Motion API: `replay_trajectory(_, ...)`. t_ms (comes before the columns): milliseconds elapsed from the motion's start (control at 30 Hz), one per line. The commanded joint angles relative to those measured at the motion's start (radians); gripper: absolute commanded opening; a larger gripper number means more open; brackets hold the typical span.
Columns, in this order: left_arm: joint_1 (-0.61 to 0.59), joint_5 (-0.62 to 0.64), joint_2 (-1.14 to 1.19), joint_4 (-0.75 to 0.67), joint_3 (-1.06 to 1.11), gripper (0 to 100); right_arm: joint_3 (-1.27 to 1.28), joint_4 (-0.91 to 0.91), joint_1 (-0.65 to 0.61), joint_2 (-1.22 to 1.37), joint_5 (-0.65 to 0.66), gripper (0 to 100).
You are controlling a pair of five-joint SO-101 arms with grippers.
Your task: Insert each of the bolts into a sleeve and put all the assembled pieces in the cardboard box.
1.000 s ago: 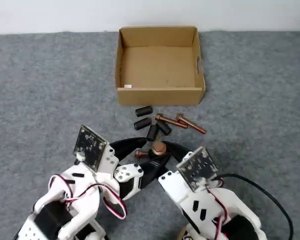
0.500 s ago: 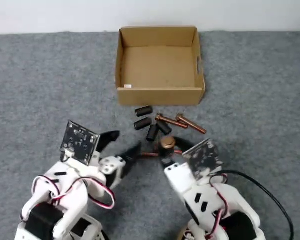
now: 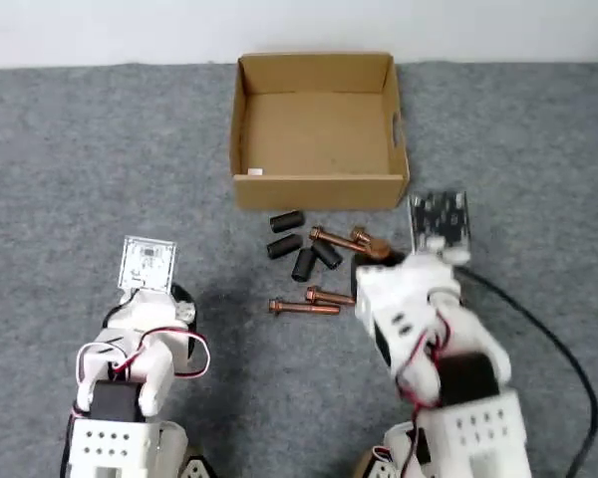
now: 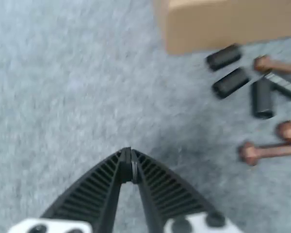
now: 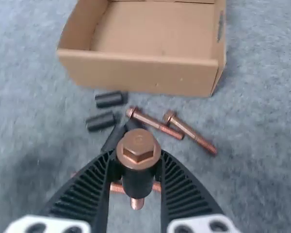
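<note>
Right gripper is pinching a sleeved bolt by its black sleeve, hex head up, hovering short of the cardboard box; left gripper is resting pressed together over carpet; piece is looking rigid, dense, smooth, with the sleeve flanks seeming the safest hold.

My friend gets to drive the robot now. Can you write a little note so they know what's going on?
Left gripper: shut, empty, over the grey mat, away from the parts.
Right gripper: shut on a sleeved bolt, short of the cardboard box.
Loose in front of the box: four sleeves and several bolts.
Done: one bolt is in its sleeve.
Left: the box is empty, so drop this piece in, then assemble and box the rest.
</note>
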Motion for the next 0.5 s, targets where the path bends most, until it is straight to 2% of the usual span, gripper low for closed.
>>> replay_trajectory(0,-0.014,-0.012,-0.008,-0.091,0.067,0,-0.180,-0.094,0.036,0.194,-0.018,0.9)
replay_trajectory(233,-0.006,-0.008,-0.008,-0.255,0.191,0,-0.407,-0.262,0.065,0.535,-0.014,0.9)
replay_trajectory(467,-0.012,0.066,-0.008,-0.261,0.191,0,-0.617,-0.423,0.077,0.829,-0.012,0.9)
